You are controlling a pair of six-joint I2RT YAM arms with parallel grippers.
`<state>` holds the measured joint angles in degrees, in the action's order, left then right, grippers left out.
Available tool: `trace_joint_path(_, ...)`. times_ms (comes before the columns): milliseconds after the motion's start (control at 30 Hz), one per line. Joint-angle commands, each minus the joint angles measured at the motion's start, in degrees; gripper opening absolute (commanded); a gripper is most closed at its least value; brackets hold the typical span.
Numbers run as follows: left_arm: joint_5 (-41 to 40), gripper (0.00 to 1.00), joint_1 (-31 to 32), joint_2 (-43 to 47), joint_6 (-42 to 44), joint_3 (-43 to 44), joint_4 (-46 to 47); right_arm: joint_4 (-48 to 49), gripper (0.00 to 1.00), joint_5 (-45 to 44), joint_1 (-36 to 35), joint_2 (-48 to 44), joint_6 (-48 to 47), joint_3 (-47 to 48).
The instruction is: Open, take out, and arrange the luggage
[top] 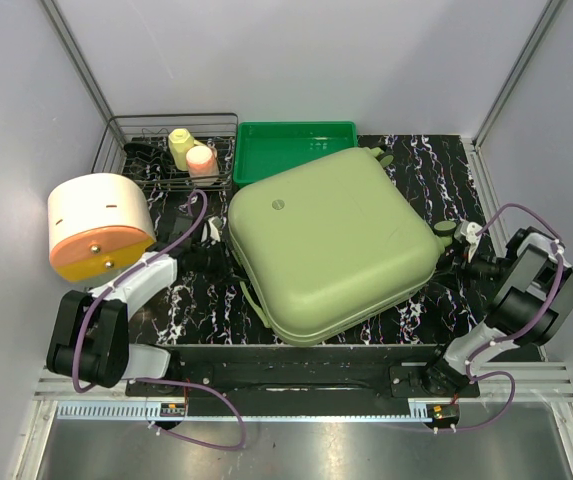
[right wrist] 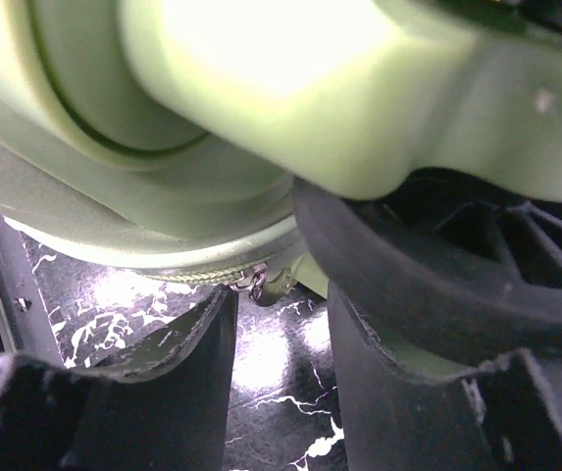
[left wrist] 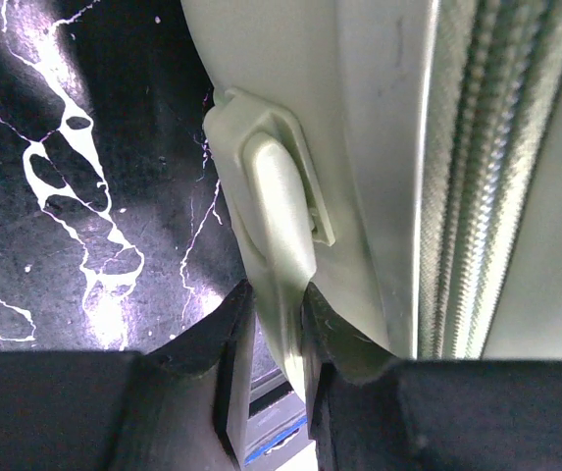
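The luggage [top: 331, 240], a pale olive-green hard-shell suitcase, lies flat and closed in the middle of the table. At its left side is my left gripper [top: 206, 242]. The left wrist view shows that gripper [left wrist: 276, 299] shut on the suitcase's side handle [left wrist: 281, 196], beside the closed zip [left wrist: 477, 196]. My right gripper [top: 456, 250] is at the right corner by a wheel [top: 446, 228]. Seen from the right wrist, the gripper [right wrist: 281, 299] is open, with bare table showing between the fingers. The metal zip pull [right wrist: 261, 283] hangs just past the tips, and a dark wheel [right wrist: 457, 265] sits over the right finger.
A bright green tray [top: 296, 140] lies behind the suitcase. A wire rack [top: 131, 150] at the back left holds a yellow bottle [top: 179, 148] and a pink container [top: 202, 160]. A cream and orange cylinder [top: 96, 225] stands at the left, above the left arm. White walls enclose the black marbled table [top: 436, 160].
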<state>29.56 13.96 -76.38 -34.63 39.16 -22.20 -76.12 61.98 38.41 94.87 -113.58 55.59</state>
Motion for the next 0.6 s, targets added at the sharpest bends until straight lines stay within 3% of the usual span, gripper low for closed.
trace_joint_path(0,2.78,0.0,2.57,-1.23,-0.96,0.83,4.17,-17.75,0.49,0.17,-0.8,-2.32,-39.18,-0.13)
trace_joint_path(133,2.43,0.0,3.27,-1.49,-1.23,1.19,4.35,-17.75,0.4,0.69,-0.97,-2.14,-39.26,0.22)
trace_joint_path(400,1.29,0.0,3.27,-1.14,-0.53,0.66,3.83,-17.84,0.0,0.51,-2.03,-4.34,-39.17,-1.1)
trace_joint_path(567,0.94,0.0,2.31,-0.7,0.35,0.66,2.86,-17.84,0.0,0.78,-1.85,-3.29,-39.09,0.3)
